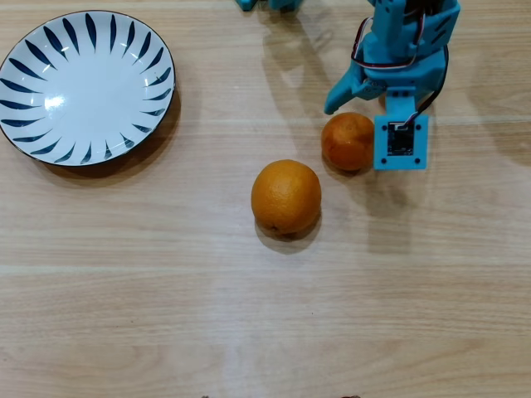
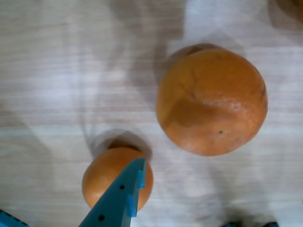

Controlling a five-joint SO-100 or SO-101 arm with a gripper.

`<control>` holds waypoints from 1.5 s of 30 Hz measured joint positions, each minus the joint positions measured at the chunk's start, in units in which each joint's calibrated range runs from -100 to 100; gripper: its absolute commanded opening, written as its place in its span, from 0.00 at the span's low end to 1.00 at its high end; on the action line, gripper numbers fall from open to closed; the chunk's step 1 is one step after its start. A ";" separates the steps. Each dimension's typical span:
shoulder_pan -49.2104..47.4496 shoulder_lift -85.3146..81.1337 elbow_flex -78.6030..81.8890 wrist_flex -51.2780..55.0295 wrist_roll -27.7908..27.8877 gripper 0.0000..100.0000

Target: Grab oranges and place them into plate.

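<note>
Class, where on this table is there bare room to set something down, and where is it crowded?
Free: the whole plate, the table below the big orange, and the strip between plate and oranges. Crowded: around the small orange, under the gripper.

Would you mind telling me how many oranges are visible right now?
2. The larger round orange lies mid-table; the smaller orange sits up-right of it beside the blue gripper. The blue-patterned white plate is empty. The arm could hide another.

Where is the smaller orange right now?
In the overhead view the smaller orange sits on the table right of centre, at the blue gripper, just up and right of the larger orange.
</note>
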 measured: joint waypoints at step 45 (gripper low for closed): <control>0.25 8.89 8.76 -18.69 -4.80 0.40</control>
